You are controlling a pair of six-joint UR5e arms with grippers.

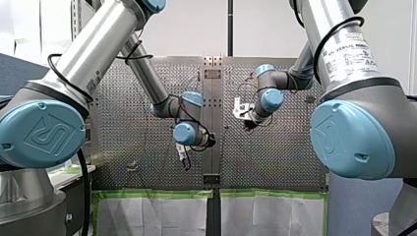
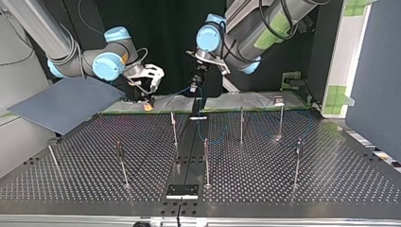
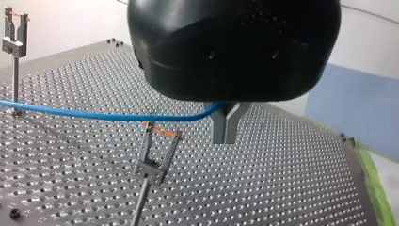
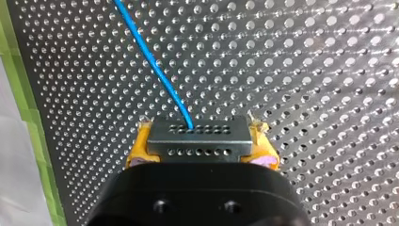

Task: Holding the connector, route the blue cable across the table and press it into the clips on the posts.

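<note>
The grey perforated connector [image 4: 197, 139] sits clamped in my right hand [image 4: 200, 146], with the thin blue cable [image 4: 153, 63] leaving its middle. Clip-topped posts [image 2: 206, 161] stand upright across the top view's centre.

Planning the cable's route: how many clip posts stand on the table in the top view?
7. Nearer the camera, four posts: far left, left of centre, centre, right. Farther back, three: centre-left, centre-right, right. More may be hidden.

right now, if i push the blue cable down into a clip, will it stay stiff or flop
Probably floppy: the cable droops in a soft curve away from my left pincer. Likely light, since it trails off the connector in my right pincer without dragging it askew. Thin and smooth-looking, so it may slip sideways when pressed.
</note>
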